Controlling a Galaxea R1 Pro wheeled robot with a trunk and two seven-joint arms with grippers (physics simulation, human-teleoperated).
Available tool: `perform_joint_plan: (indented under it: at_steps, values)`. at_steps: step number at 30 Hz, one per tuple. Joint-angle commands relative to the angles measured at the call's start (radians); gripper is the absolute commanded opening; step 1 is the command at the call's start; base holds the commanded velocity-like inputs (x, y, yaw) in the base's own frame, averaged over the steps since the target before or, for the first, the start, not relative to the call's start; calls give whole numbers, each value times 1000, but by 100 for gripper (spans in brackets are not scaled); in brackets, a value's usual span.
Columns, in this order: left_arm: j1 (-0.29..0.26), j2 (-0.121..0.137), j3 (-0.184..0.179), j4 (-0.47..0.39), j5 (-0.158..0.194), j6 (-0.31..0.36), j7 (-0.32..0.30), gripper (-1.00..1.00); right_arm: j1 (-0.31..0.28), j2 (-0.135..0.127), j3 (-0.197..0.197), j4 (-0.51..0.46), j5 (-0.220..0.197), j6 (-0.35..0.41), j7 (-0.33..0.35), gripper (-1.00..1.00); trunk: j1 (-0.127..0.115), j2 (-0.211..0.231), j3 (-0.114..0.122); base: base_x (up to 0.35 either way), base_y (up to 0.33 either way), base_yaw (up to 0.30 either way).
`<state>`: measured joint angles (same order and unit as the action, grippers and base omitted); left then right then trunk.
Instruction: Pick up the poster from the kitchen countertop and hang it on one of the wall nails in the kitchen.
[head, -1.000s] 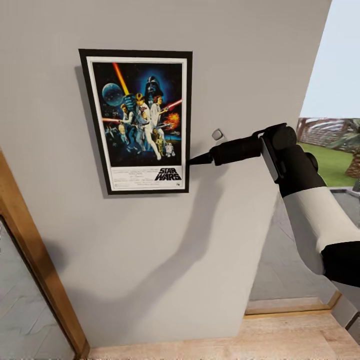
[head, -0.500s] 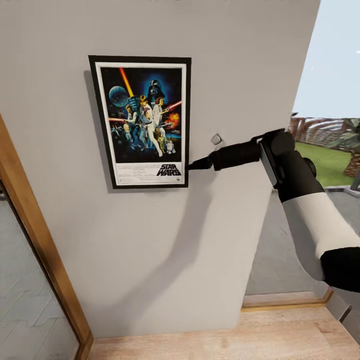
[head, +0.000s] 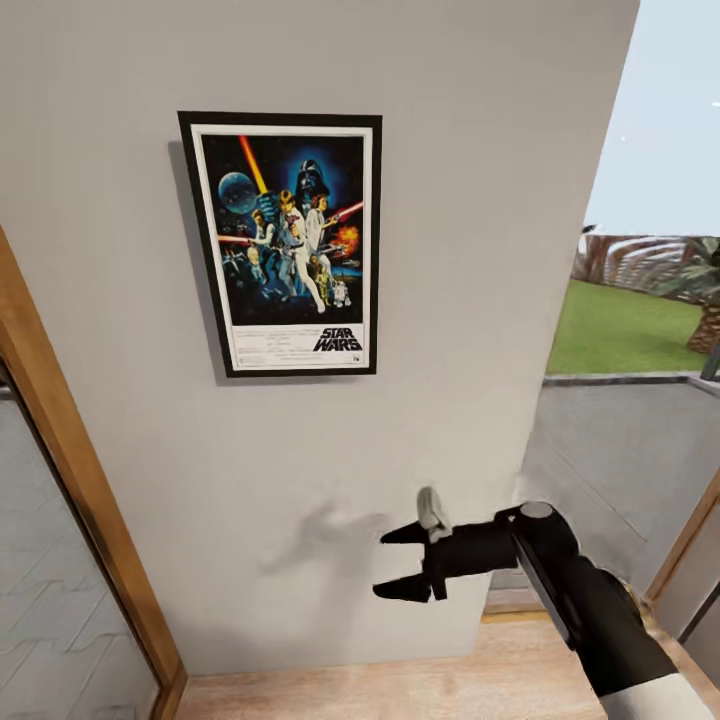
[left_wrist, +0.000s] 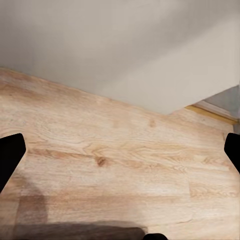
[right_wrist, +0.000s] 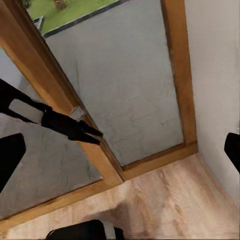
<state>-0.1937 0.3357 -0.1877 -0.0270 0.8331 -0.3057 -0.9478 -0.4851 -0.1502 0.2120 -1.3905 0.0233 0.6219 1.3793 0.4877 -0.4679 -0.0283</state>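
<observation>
Far left in the head view, a wooden frame (head: 60, 480) runs slantwise down to the floor, w/ a glass pane (head: 50, 620) beside it. Next over, the poster (head: 285, 243) sits flat on the light grey wall (head: 480, 150), upright, black frame square to the wall, Star Wars logo near its lower edge, nothing touching it. The nail itself can't be made out behind it.

Moving right and down: the right claw (head: 400, 562) hangs well below the poster, its 2 dark fingers spread apart w/ nothing between them, tips pointing at the wall, shadow on the wall just beside them. Behind it the black and white right arm (head: 600, 620) runs off to the lower right corner. Light wood floor (head: 400, 690) at the wall's foot. Far right, grass (head: 610, 330) and grey paving outside.

Left wrist view: the left claw (left_wrist: 120, 150) is spread wide, fingertips at the 2 picture edges, empty, looking at wood flooring (left_wrist: 120, 165) and the wall base.

Right wrist view: 2 fingertips (right_wrist: 10, 160) wide apart, wood-framed glass door (right_wrist: 130, 90) ahead.
</observation>
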Motion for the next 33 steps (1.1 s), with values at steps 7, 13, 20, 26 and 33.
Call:
perform_joint_plan:
  at_steps: [7,13,20,26,33]
  values:
    - [-1,-1,-9,1,7,-4,1,100,288,-11,-232,377,6,-393,-16,100,1,-2,-2,0,0,0]
    - [-1,-2,-10,1,6,-4,6,100,320,-43,-277,864,9,-609,-197,100,1,-2,-2,0,0,0]
    - [-1,-6,-21,-1,4,-10,216,100,324,-40,-280,1076,5,-641,-637,100,1,-2,-2,0,0,0]
    - [-1,-9,-28,-2,2,-12,343,100,324,3,-278,1188,3,-643,-1031,100,1,-2,-2,0,0,0]
    - [-1,-9,-28,-2,0,-12,355,100,324,9,-278,1263,5,-643,-1097,100,1,-2,-2,0,0,0]
